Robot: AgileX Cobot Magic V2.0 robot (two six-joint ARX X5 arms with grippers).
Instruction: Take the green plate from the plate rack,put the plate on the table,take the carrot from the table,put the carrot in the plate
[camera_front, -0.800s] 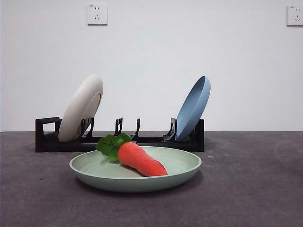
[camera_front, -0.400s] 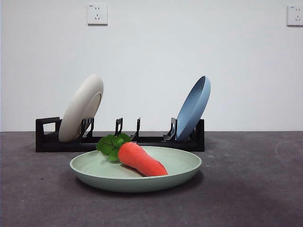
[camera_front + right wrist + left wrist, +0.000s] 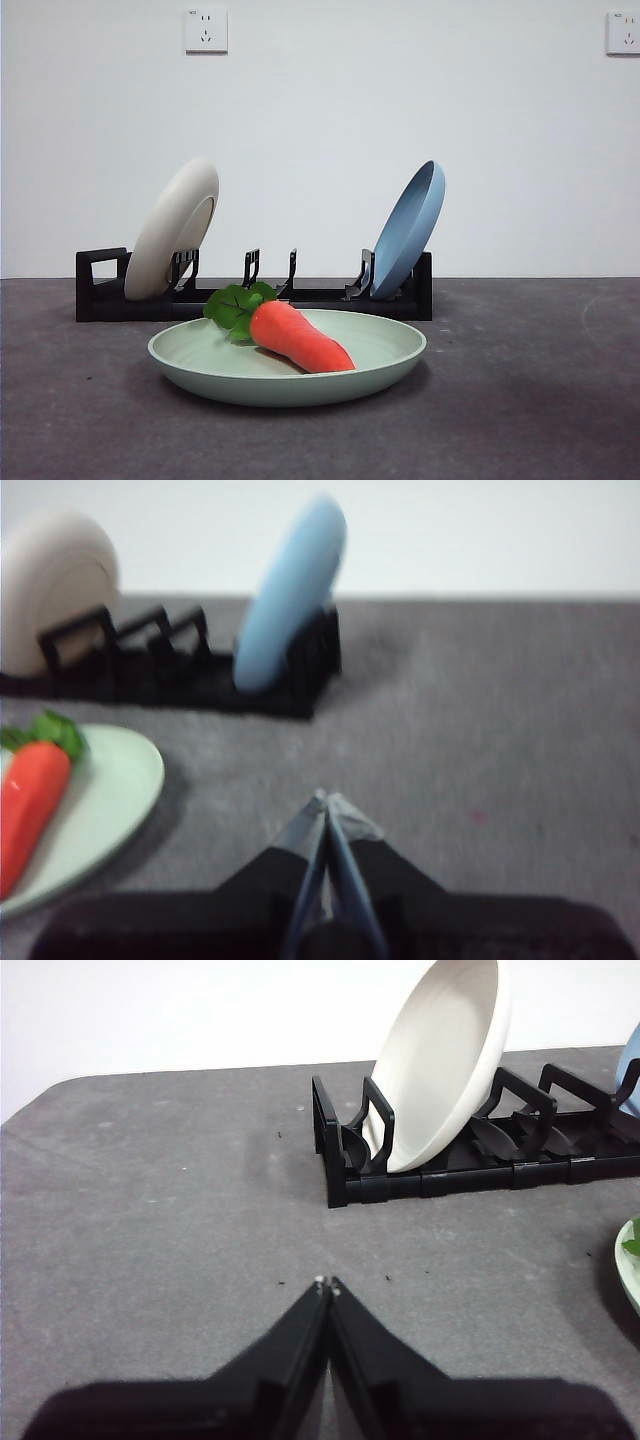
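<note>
carrot (image 3: 298, 338) lies in green plate (image 3: 380, 362) on table (image 3: 520, 400), task looks done. left gripper (image 3: 326, 1283) and right gripper (image 3: 324, 798) clenched, empty, apart from plate. risk: a stray arm sweep nudging the plate.

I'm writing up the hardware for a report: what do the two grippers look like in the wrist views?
Both have black fingers, wedge-shaped, broad at the base and tapering to narrow tips. The left gripper is matte black with a tiny pale spot on each tip. The right gripper is blurred; its fingers look black with a greyish, glossy sheen along the inner edges. No cables, labels or markings show, and the front view shows neither arm.
</note>
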